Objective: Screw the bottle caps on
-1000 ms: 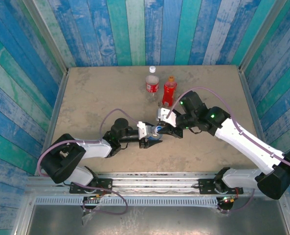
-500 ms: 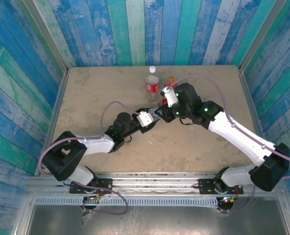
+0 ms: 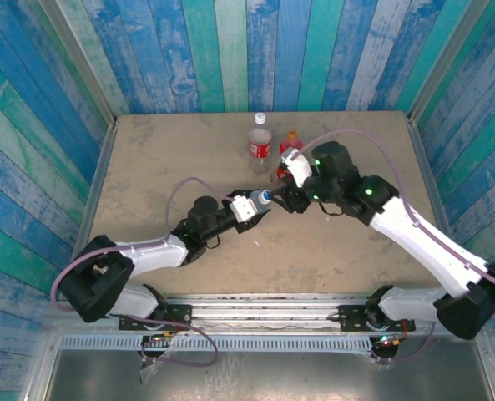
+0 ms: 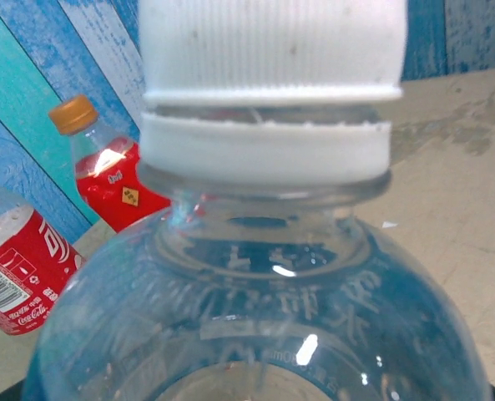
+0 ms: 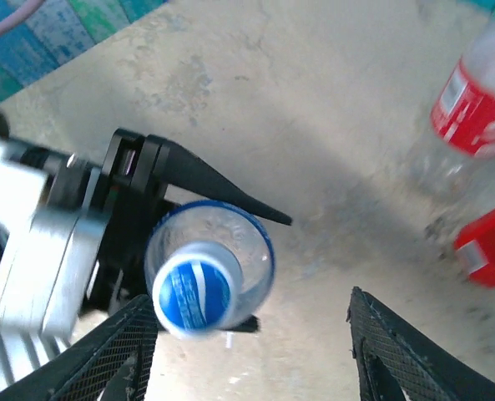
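Table (image 3: 147,184) is tan, walled by blue striped boards. Left arm reaches in from lower left, right arm from lower right, and they meet near table centre. Left gripper (image 3: 251,205) is clamped on the small bottle (image 5: 247,251), with black fingers (image 5: 214,180) on either side of its body. Right gripper (image 3: 282,197) sits just beside the cap end, its fingers (image 5: 118,355) spread wide with nothing held. One finger is close by the bottle's side; contact can't be told. The small bottle's long axis is tilted, with the cap end pointing up and toward the right gripper. The right wrist view looks almost straight down that axis onto the cap, so the body is foreshortened and its base is hidden. In the top view it is tiny and its tilt is hard to judge. In the left wrist view the bottle is cut off below the shoulder. The red-label bottle (image 3: 260,144) stands upright at the back of the table, neck up. It is cut off in both wrist views. The red bottle (image 4: 113,180) is just beside it, upright, partly hidden by the right arm from above. Blue cap (image 5: 195,288) sits on the small bottle's neck, blue top, white ribbed side; how tight it is can't be told. White cap (image 3: 260,118) is on the red-label bottle. Orange cap (image 4: 72,114) is on the red bottle.
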### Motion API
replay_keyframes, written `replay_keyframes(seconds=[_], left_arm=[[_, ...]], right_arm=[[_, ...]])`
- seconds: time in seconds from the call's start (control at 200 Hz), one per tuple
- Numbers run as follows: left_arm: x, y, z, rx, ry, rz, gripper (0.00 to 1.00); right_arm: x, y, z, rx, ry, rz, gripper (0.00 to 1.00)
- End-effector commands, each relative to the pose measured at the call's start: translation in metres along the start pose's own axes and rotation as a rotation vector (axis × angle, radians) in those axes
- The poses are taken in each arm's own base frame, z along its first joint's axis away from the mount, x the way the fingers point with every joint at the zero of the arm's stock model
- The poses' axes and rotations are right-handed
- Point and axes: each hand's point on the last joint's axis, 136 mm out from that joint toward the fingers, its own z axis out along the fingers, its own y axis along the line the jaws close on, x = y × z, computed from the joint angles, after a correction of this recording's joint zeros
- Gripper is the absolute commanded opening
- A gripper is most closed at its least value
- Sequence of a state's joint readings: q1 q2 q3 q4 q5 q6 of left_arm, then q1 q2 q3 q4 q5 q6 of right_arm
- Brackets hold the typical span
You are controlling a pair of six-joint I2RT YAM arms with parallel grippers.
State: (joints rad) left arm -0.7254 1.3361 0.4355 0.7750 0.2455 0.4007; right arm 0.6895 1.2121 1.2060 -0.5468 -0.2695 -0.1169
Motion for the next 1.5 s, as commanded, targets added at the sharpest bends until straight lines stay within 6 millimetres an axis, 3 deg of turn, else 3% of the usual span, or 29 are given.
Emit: replay_keyframes(seconds=[0.0, 0.145, 0.22, 0.26, 0.285, 0.32, 0.34, 0.556, 0.766, 1.196, 1.277, 1.407, 1.497], left_arm=[[-0.020, -0.009, -0.022, 0.024, -0.070, -0.038, 0.00], [-0.021, -0.014, -0.027, 0.051, -0.041, -0.036, 0.01], [-0.021, -0.021, -0.028, 0.089, -0.039, -0.057, 0.23], [-0.021, -0.021, -0.030, 0.089, -0.038, -0.073, 0.27], [-0.021, -0.022, -0.030, 0.092, -0.035, -0.075, 0.23], [-0.020, -0.022, -0.029, 0.095, -0.024, -0.081, 0.04], [-0.020, -0.022, -0.029, 0.098, -0.019, -0.084, 0.00], [-0.017, -0.036, -0.032, 0.177, -0.014, -0.036, 0.00], [-0.030, -0.028, -0.045, 0.107, -0.089, -0.033, 0.00], [-0.020, -0.036, -0.040, 0.157, -0.042, 0.020, 0.00], [-0.020, -0.039, -0.042, 0.172, -0.042, 0.042, 0.00], [-0.018, -0.030, -0.041, 0.124, -0.027, 0.055, 0.00], [-0.019, -0.015, -0.038, 0.036, -0.035, 0.071, 0.00]], right_arm=[[0.017, 0.016, -0.016, -0.071, 0.026, -0.369, 0.62], [0.030, 0.040, -0.027, -0.226, 0.097, -0.574, 0.59], [0.028, 0.042, -0.023, -0.236, 0.142, -0.619, 0.51], [0.025, 0.044, -0.019, -0.235, 0.157, -0.638, 0.48], [0.023, 0.045, -0.016, -0.235, 0.164, -0.645, 0.47], [0.021, 0.048, -0.014, -0.244, 0.171, -0.659, 0.46], [0.021, 0.050, -0.012, -0.252, 0.175, -0.664, 0.47], [0.012, 0.059, 0.000, -0.292, 0.180, -0.718, 0.47], [0.017, 0.062, 0.010, -0.343, 0.229, -0.741, 0.48], [0.013, 0.077, 0.018, -0.418, 0.193, -0.725, 0.44], [0.014, 0.078, 0.020, -0.423, 0.198, -0.715, 0.38], [0.014, 0.077, 0.020, -0.419, 0.208, -0.684, 0.15], [0.010, 0.070, 0.025, -0.349, 0.226, -0.530, 0.09]])
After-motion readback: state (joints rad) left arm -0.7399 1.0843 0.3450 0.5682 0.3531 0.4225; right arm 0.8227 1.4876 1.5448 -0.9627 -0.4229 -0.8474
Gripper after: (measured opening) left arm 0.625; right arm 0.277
